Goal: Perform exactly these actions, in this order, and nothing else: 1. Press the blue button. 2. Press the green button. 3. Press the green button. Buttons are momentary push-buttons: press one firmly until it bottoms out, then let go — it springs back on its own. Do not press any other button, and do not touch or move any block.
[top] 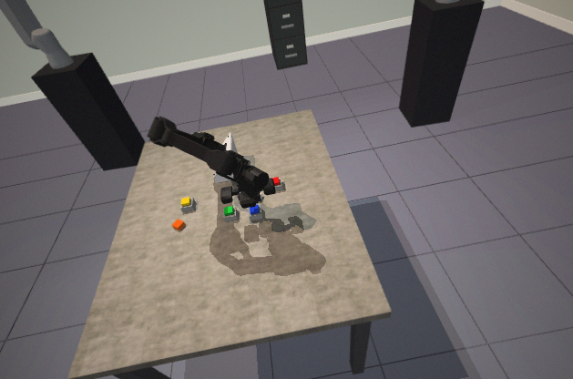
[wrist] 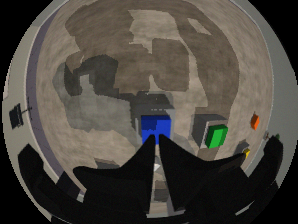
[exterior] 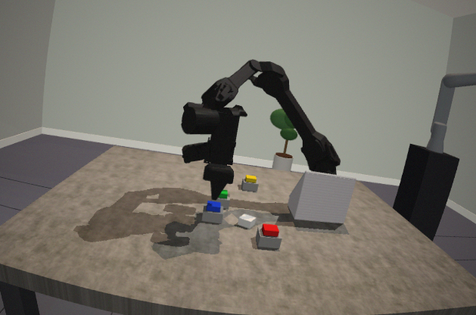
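Directly above the blue button (exterior: 213, 206), a small bright cap on a grey base near the middle of the table (exterior: 100, 280), the gripper (exterior: 216, 194) is seen pointing straight down with its fingers clenched together on nothing. Just beside it, the green button (top: 229, 210) of the same build is set, with the yellow button (top: 186, 201) toward the left edge. Whether the fingertips touch the blue cap cannot be told, and the green button is half hidden behind the gripper in the exterior view.
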You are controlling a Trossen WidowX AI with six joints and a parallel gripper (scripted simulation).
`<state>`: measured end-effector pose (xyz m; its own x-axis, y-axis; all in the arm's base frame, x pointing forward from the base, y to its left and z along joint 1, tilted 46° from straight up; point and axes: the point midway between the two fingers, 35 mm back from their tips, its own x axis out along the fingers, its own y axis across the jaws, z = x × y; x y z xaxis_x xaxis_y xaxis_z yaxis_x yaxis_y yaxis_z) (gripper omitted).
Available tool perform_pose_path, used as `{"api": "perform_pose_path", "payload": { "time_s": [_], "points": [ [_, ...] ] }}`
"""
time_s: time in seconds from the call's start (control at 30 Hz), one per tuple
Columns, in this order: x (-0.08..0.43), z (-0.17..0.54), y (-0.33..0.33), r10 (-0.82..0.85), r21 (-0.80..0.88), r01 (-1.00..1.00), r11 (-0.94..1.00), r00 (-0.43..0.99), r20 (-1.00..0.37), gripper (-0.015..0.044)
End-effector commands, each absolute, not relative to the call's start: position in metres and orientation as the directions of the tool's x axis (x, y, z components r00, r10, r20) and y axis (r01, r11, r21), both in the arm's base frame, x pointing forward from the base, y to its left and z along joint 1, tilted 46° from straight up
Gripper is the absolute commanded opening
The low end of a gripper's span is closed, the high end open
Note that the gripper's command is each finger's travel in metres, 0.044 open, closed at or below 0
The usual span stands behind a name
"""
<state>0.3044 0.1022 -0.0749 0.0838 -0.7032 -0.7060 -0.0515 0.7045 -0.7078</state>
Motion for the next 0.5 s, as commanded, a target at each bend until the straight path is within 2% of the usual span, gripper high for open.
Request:
{"api": "perform_pose_path", "payload": {
  "time_s": [0.0, 0.47],
  "points": [
    [0.3038, -0.0810, 0.0955, -0.708, -0.713, -0.058, 0.699, 0.083, -0.701, 0.0020],
    [0.3043, -0.0881, 0.0878, -0.709, -0.714, -0.058, 0.698, 0.083, -0.700, 0.0020]
  ]
}}
